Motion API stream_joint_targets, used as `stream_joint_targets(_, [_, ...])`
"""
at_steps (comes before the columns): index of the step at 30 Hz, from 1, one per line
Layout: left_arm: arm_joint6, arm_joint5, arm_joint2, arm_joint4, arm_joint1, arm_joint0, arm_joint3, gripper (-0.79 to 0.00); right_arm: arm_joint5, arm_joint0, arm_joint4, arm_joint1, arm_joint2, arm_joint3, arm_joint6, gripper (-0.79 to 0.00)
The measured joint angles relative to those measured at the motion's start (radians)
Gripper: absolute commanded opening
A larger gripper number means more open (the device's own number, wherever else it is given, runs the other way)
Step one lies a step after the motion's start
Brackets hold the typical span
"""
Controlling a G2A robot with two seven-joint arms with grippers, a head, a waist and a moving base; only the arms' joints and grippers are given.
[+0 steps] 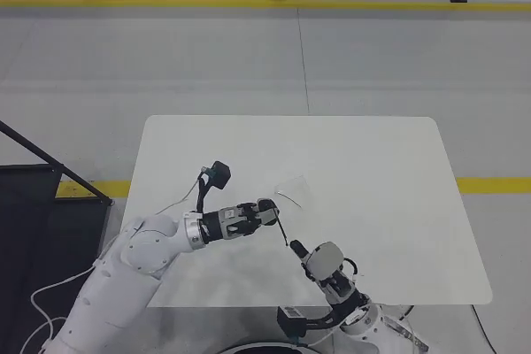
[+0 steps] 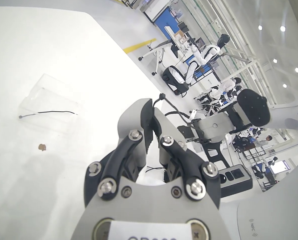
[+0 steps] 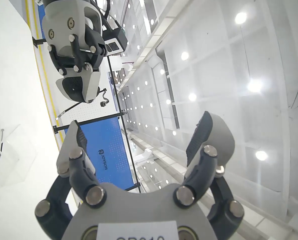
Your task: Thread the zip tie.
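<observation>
Grips tie point(image 2: 161, 97) in clenched left claw point(image 2: 152, 116), with head jutting past the pads and tail slanting down toward right claw point(image 3: 141, 131). Holds right claw spread wide, grasping nothing, near the tail's end, above table point(image 1: 380, 177). Farther out, shows second tie point(image 2: 48, 112) lying in clear tray point(image 2: 46, 83) on table.

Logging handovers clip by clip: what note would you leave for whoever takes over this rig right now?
Left gripper: shut on a black zip tie, held above the table; its head and tail are both free.
Right gripper: open, empty, near the tie's hanging tail.
A second zip tie lies in the clear tray on the table.
Done: tie picked up.
Left: feed the tail through the head; not yet threaded.
</observation>
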Motion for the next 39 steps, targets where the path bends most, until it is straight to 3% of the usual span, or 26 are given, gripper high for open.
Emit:
stream_joint_targets(1, [0.001, 0.002, 0.001, 0.0, 0.0, -0.001, 0.0, -0.785, -0.014, -0.002, -0.021, -0.005, -0.002, -0.004, 0.015, -0.366])
stream_joint_targets(6, [0.008, 0.006, 0.002, 0.002, -0.001, -0.001, 0.001, -0.785, -0.084, -0.011, -0.092, -0.031, -0.009, -0.009, 0.068, -0.563])
stream_joint_targets(20, [0.021, 0.01, 0.005, 0.009, -0.003, -0.003, -0.001, -0.785, -0.209, 0.011, -0.09, -0.069, -0.02, -0.009, 0.042, -0.52])
stream_joint_targets(32, [0.035, 0.016, 0.014, 0.049, -0.004, 0.001, -0.008, -0.785, -0.249, 0.024, -0.09, -0.099, -0.025, 0.003, 0.058, -0.622])
stream_joint_targets(39, [0.039, 0.012, 0.016, 0.068, -0.004, 0.007, -0.017, -0.785, -0.268, 0.027, -0.09, -0.114, -0.023, 0.01, 0.07, -0.785])
